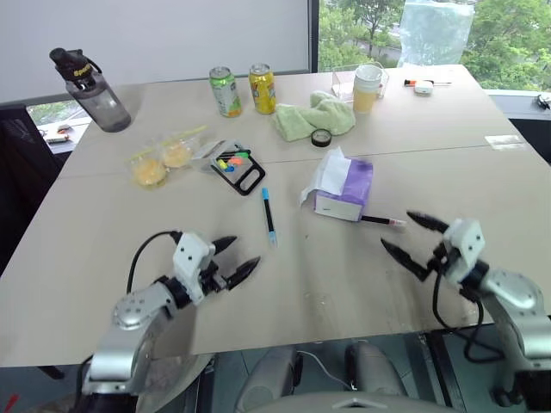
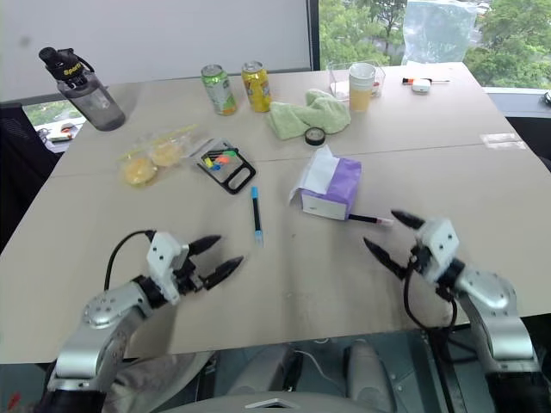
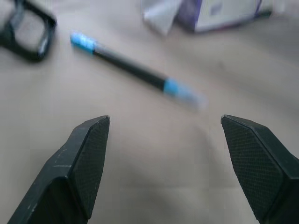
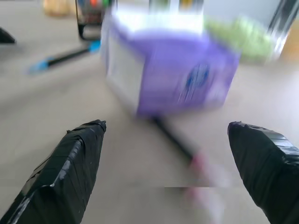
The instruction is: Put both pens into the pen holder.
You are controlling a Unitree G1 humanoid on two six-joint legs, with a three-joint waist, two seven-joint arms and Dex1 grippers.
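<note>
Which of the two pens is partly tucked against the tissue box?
The pink-ended pen: it pokes out from beside the purple tissue box, near the right tool. The blue-capped pen lies apart on open table.

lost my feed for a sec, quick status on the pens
Left gripper and right gripper open, empty. Blue-capped pen loose mid-table; pink-ended pen partly under the tissue box. Pen holder not yet loaded with either.
</note>
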